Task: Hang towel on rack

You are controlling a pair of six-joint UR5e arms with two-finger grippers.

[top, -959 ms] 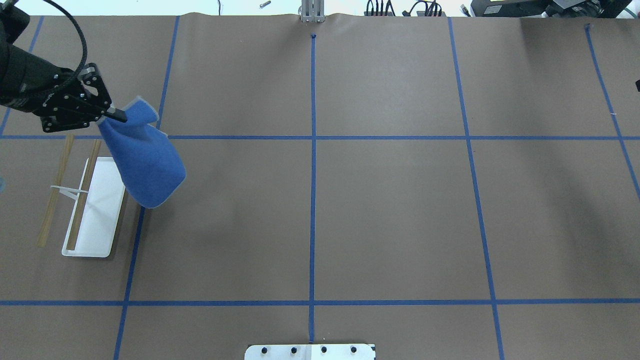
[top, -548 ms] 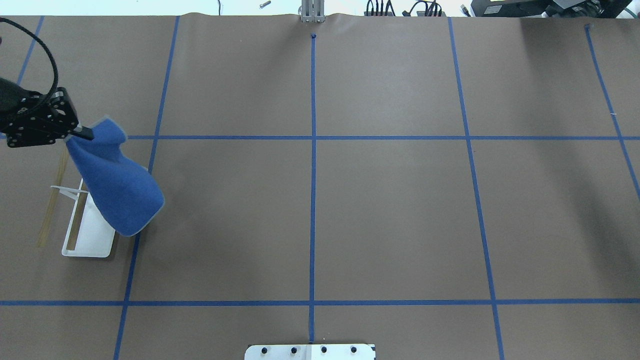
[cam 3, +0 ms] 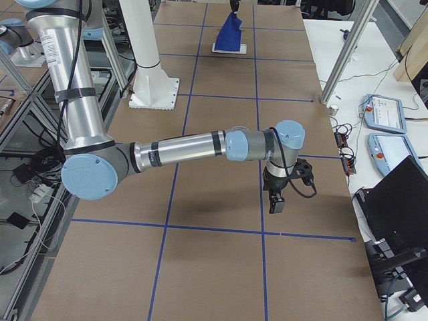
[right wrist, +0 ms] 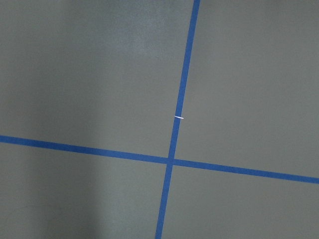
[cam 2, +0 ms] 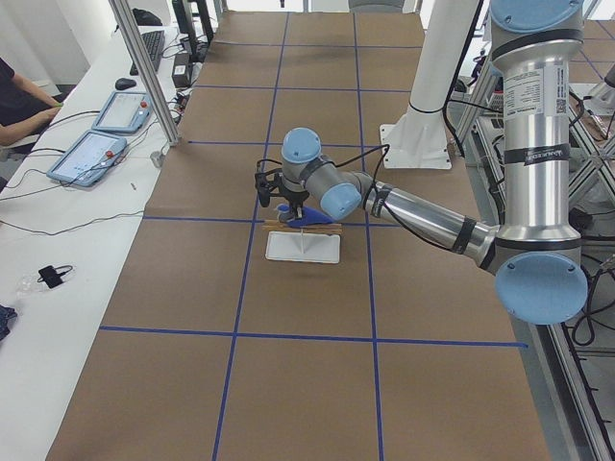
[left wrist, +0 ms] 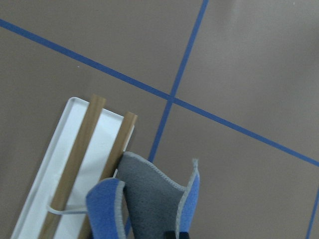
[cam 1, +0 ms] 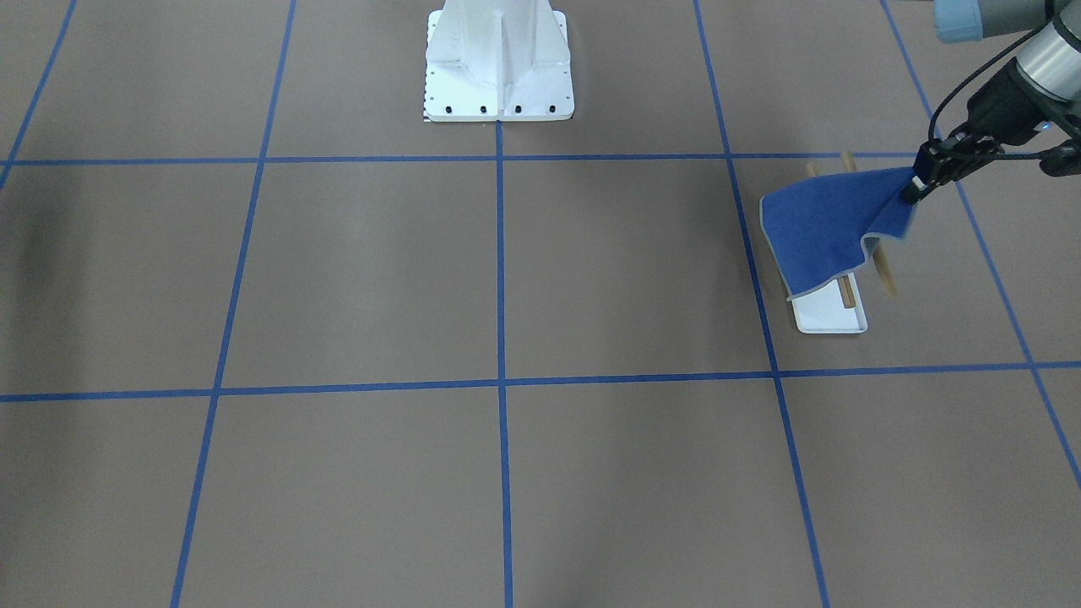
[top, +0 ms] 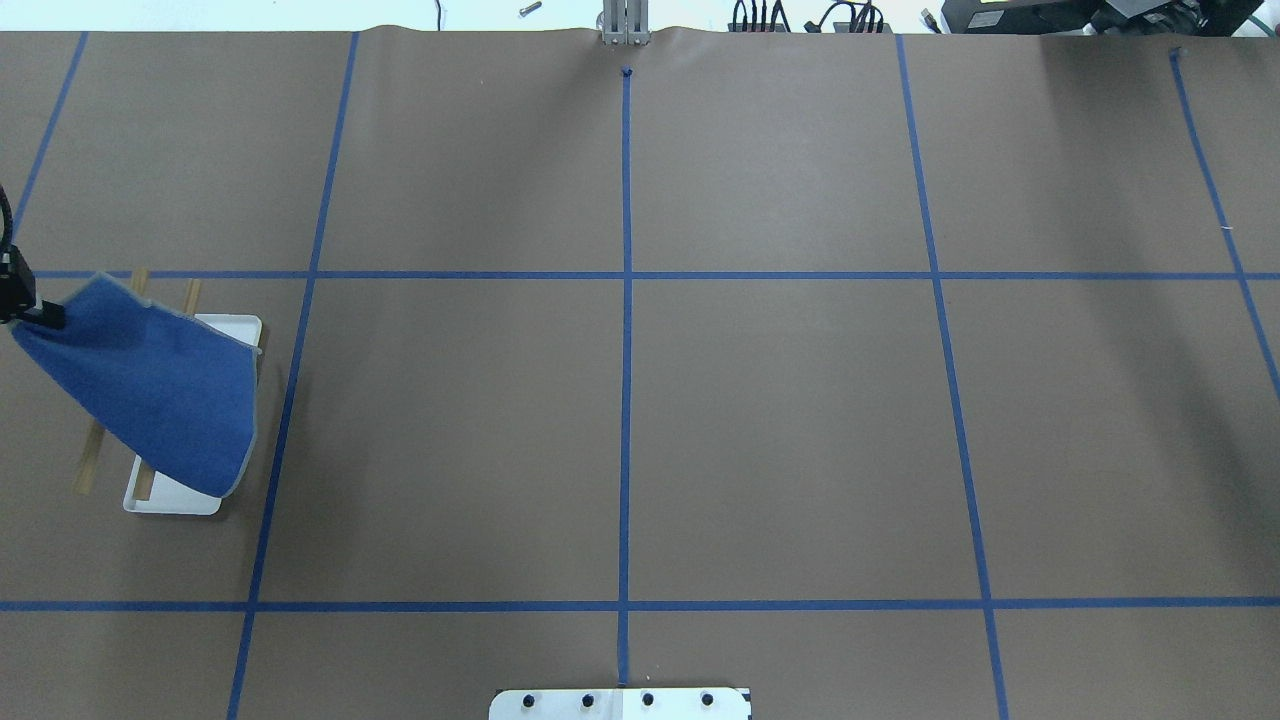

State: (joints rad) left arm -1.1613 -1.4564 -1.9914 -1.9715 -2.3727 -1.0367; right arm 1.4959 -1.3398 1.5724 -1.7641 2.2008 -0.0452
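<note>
The blue towel (top: 150, 385) with its grey reverse (left wrist: 149, 199) is spread across the rack's two tan rods (top: 190, 292) at the table's far left. The rod ends stick out beyond it (cam 1: 844, 291). The rack's white base (top: 232, 325) shows under it, also in the front view (cam 1: 832, 317) and the left wrist view (left wrist: 55, 164). My left gripper (cam 1: 916, 187) is shut on one towel corner, just past the outer rod, at the overhead view's left edge (top: 35, 315). My right gripper (cam 3: 276, 204) hangs over bare table far from the rack; it is open.
The large white bolted pedestal (cam 1: 498, 67) stands at the robot's side of the table's middle. Blue tape lines (top: 625, 400) grid the brown table cover. Tablets (cam 3: 384, 114) and an aluminium post (cam 3: 341, 60) stand along the operators' side.
My left gripper has moved left and a little toward the robot with the towel corner. The towel, which hung beside the rack, now lies spread over both rods.
</note>
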